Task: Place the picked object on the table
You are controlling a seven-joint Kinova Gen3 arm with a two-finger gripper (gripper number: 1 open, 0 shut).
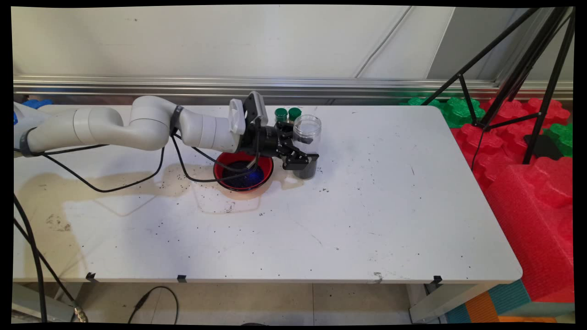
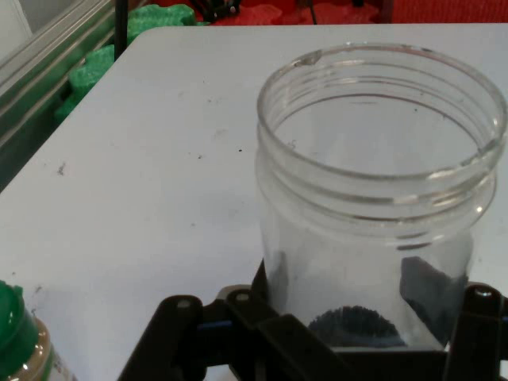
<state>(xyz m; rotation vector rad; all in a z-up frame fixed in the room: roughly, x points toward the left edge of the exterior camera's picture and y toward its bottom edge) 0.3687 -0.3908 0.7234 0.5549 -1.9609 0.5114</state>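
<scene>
- Where the arm reaches level across the counter (image 1: 367, 220), gripper (image 1: 302, 161) is clamped on the lower body of clear jar (image 1: 306, 137): upright, lidless, dark grains at bottom.
- Red bowl (image 1: 243, 173), dark contents: just beside jar, 9 o'clock.
- Two green-capped bottles (image 1: 287, 114): behind jar, 11 o'clock.
- Step, judged: jar held at counter level.

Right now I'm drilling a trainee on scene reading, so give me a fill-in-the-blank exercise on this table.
1. The claw is shut on a clear ____ with no lid.
2. The bowl beside the jar is ____ on the outside.
3. The two small bottles behind the claw have ____ caps.
4. The dark grains lie at the jar's ____.

Missing words: jar; red; green; bottom
</scene>
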